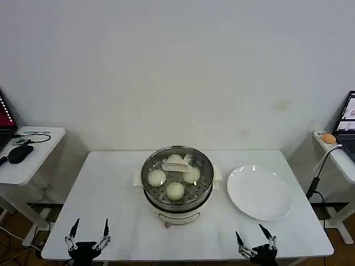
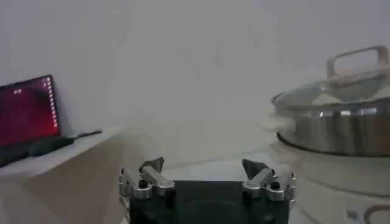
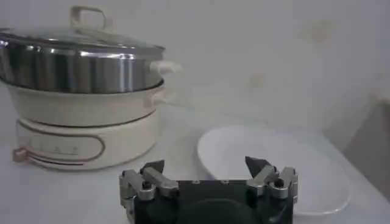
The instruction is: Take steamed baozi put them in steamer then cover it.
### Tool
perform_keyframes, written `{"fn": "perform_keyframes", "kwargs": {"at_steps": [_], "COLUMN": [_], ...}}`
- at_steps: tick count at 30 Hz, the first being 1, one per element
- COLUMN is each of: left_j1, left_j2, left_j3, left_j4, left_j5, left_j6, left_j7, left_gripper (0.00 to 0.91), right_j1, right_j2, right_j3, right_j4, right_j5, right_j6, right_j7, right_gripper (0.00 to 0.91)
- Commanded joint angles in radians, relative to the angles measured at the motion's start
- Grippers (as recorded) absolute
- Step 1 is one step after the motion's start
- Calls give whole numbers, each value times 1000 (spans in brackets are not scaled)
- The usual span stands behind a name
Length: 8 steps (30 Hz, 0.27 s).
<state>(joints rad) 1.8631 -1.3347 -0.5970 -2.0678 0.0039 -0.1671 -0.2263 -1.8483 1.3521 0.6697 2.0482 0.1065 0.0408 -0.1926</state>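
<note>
White wall is seen behind a white table [image 1: 111, 188], with small side desks at both edges of the room. At the table's centre the steamer [image 1: 177, 191] is placed, a shiny steel pot on a cream base. Four steamed baozi [image 1: 175, 190] are seen inside it on the perforated tray. The cover [image 1: 177, 166], a clear glass lid with a cream handle, is already seated on the steamer's rim. A bare white plate [image 1: 259, 194] lies just beside the steamer on the robot's right.

The left gripper [image 1: 89, 227] is held raised at the table's near edge, well apart from the steamer, with its fingers spread and nothing between them. The right gripper [image 1: 253, 233] is held at the near edge in front of the plate, likewise spread and empty. In the left wrist view the left gripper [image 2: 204, 170] is pointed past the steamer [image 2: 341, 122]; in the right wrist view the right gripper [image 3: 205, 170] is pointed toward the plate [image 3: 256, 152].

The task is judged complete, with buns loaded and lid on. What remains is judged best done by keeping both arms clear, so that the cover is not nudged off its rim.
</note>
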Motion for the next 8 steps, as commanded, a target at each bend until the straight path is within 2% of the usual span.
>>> {"fn": "perform_keyframes", "kwargs": {"at_steps": [1,8], "left_j1": [53,52], "left_j2": [-4,-4], "left_j3": [-26,-53], "left_j4": [31,23], "left_j5": [-8,-3], "left_j6": [-31,2], "left_j7": [21,40], "left_gripper": [907,907], "right_j1": [-19,-38], "right_j2": [-12,-29], "right_j3": [-24,-43], "right_j4": [42,59], "right_j5": [10,4], "right_j6": [-57,-61], "right_j7": [4,-4], "right_gripper": [907,907]}}
